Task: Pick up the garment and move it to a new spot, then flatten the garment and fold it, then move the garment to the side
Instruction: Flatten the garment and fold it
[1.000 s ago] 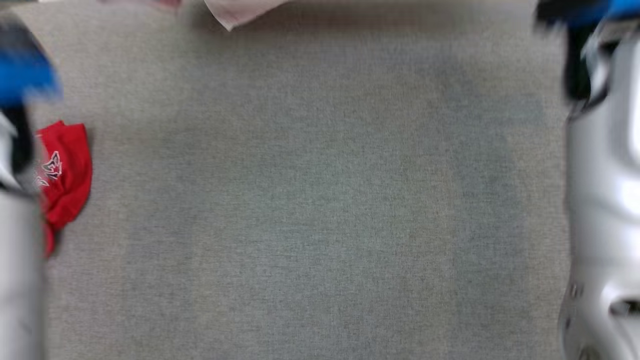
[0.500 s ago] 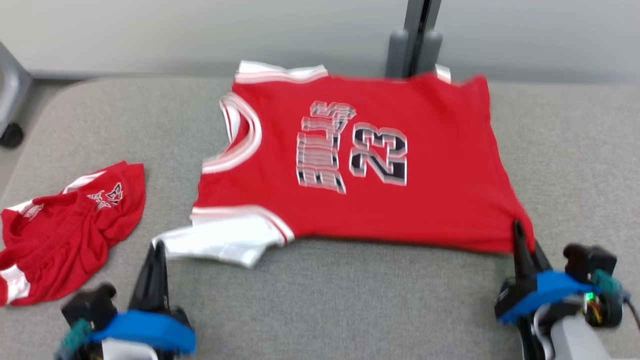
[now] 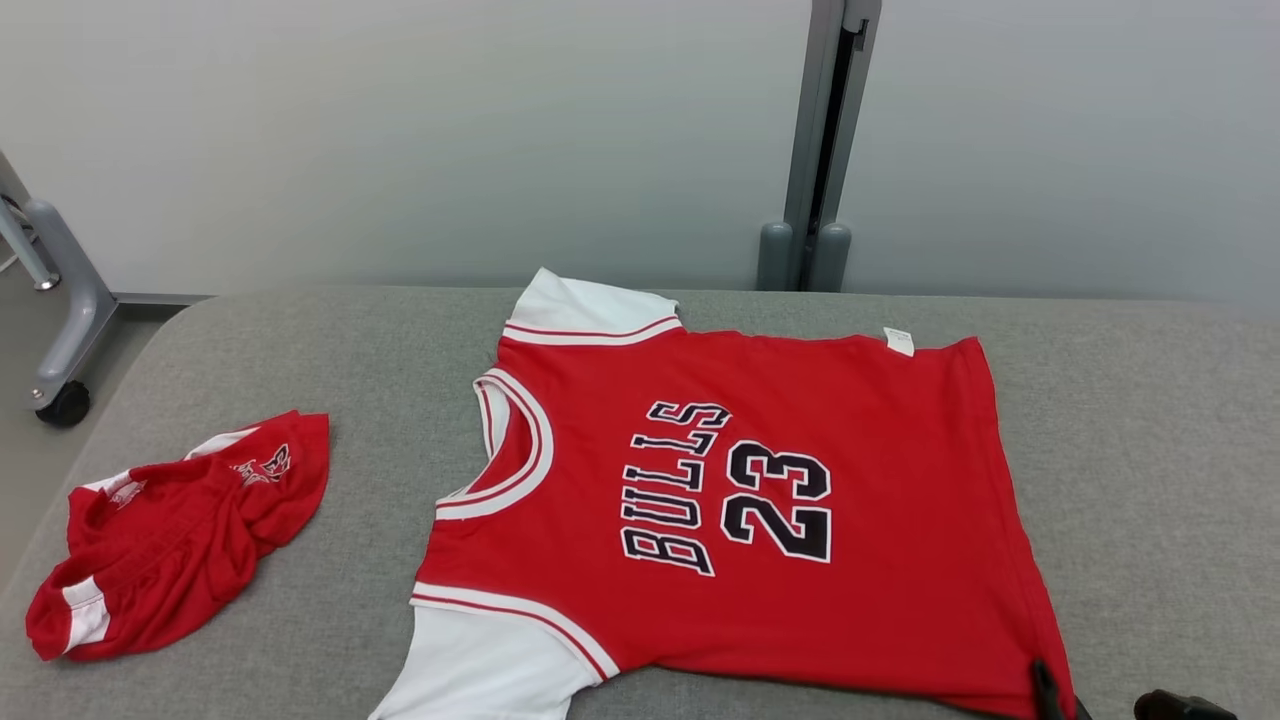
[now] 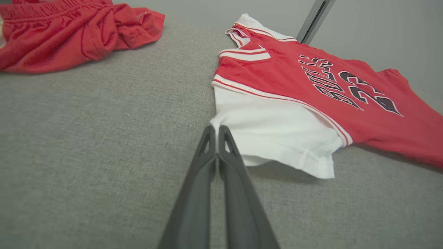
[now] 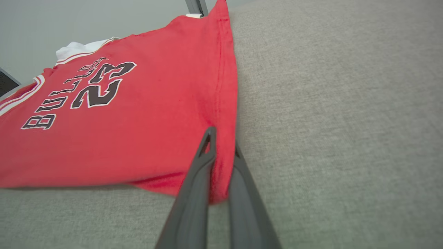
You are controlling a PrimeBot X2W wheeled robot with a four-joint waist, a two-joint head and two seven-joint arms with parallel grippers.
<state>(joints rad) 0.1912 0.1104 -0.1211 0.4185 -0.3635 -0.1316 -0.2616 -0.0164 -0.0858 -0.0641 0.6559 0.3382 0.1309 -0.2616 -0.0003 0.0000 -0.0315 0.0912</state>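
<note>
The jersey (image 3: pixel 720 500) lies spread on the grey bench (image 3: pixel 1150 450), printed side up, about the middle of its width. The collar points toward the left edge of the bench and the hem toward the right edge. One white sleeve reaches close to the far edge; the other white sleeve lies toward the near edge. The black lettering and number sit in the centre of the red panel. A small white label (image 3: pixel 898 340) shows at the far corner of the hem.

Left gripper (image 4: pixel 217 129): closed, fingers pressed together along their length. The tips meet the outer corner of the near white sleeve. The corner appears to be pinched between the tips, though the left wrist view does not settle this. The sleeve edge beside the fingers stands slightly off the bench and casts a shadow.

Right gripper (image 5: pixel 223 140): closed on the jersey. Red cloth at the near corner of the hem passes between the two fingers and bunches there. This corner is raised slightly off the bench.

A crumpled pair of red shorts (image 3: pixel 170 540) with white trim lies near the left edge of the bench, apart from the jersey.

Behind the far edge stands a grey post (image 3: pixel 820 140) against a pale wall. A grey frame leg with a black caster (image 3: pixel 62 400) stands on the floor beyond the far left corner.
</note>
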